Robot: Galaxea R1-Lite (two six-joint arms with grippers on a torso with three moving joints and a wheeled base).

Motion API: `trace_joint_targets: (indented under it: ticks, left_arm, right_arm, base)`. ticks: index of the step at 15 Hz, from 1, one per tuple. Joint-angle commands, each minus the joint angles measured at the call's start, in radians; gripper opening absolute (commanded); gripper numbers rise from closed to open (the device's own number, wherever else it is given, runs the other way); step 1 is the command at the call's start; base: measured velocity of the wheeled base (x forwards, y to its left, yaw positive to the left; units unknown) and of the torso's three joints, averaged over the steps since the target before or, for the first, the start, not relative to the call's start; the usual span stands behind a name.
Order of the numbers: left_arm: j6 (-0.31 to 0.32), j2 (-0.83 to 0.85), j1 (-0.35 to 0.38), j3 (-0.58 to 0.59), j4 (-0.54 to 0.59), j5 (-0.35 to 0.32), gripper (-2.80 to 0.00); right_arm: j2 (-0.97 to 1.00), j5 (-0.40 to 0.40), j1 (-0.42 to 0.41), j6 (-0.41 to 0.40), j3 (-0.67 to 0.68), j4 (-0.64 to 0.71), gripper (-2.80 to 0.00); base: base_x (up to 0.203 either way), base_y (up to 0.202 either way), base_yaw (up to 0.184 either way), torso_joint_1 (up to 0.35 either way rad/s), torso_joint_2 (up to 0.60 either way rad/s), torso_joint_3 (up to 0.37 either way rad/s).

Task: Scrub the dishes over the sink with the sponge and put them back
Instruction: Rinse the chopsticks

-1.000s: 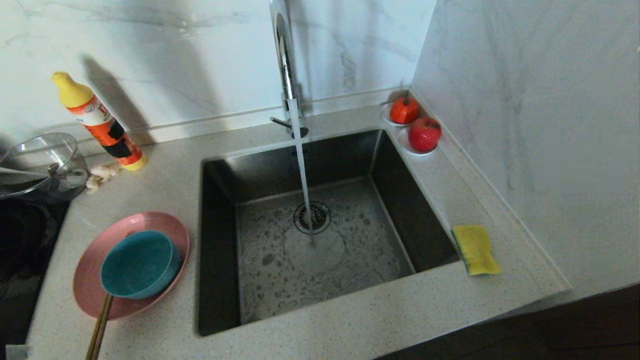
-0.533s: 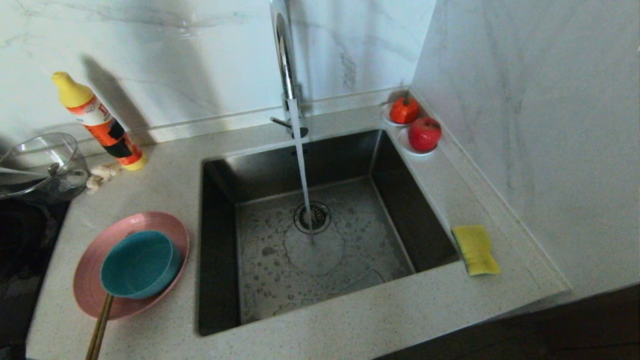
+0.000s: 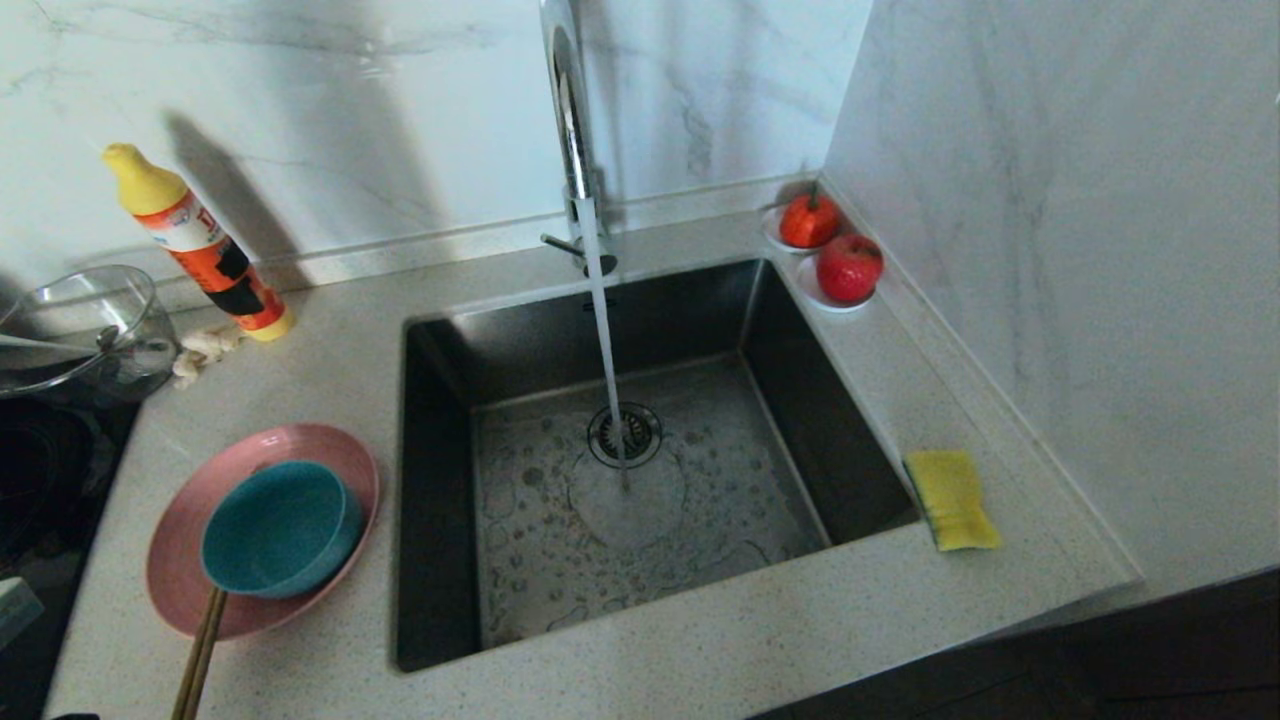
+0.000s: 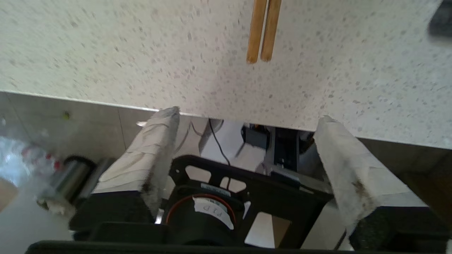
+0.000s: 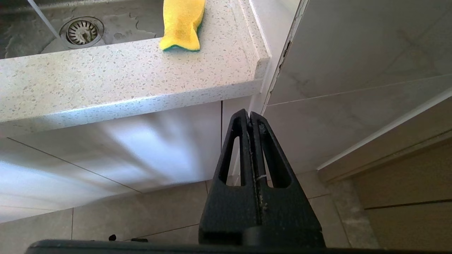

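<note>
The left gripper point(image 4: 247, 116), fingers apart and empty at the worktop's point(image 3: 330, 370) front edge, approaches the chopsticks point(image 4: 264, 30); it likely must grasp them next, while the right gripper point(image 5: 251, 118), fingers together, is parked below the front edge.

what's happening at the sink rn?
Nothing is held yet. The tap is running into the sink. The bowl sits on the plate left of it, with the chopsticks lying against them; the sponge lies on the counter to the right. The left tool is open at the counter's front edge, just short of the chopstick ends. The right tool is shut, parked below counter level.
</note>
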Motion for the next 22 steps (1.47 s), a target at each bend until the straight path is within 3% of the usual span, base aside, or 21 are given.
trace_joint_targets:
  ticks: [1,8,17,22]
  left_arm:
    - [-0.002,0.043,0.003,0.0,0.003,-0.008,0.0]
    - [-0.058,0.164,0.013,-0.01,-0.01,-0.066,0.0]
    - [-0.078,0.267,0.013,-0.031,-0.04,-0.07,0.0]
    - [-0.098,0.293,0.013,-0.056,-0.03,-0.127,0.0]
  right_arm:
    - [0.001,0.0,0.001,-0.001,0.0,-0.001,-2.8]
    - [0.001,0.0,0.001,0.001,0.0,0.0,-2.8]
    - [0.001,0.0,-0.001,0.001,0.0,-0.001,-2.8]
    - [0.001,0.0,0.0,0.0,0.0,0.001,-2.8]
  base:
    - [0.0,0.0,0.0,0.0,0.0,0.0]
    - [0.0,0.0,0.0,0.0,0.0,0.0]
    - [0.0,0.0,0.0,0.0,0.0,0.0]
    - [0.0,0.0,0.0,0.0,0.0,0.0]
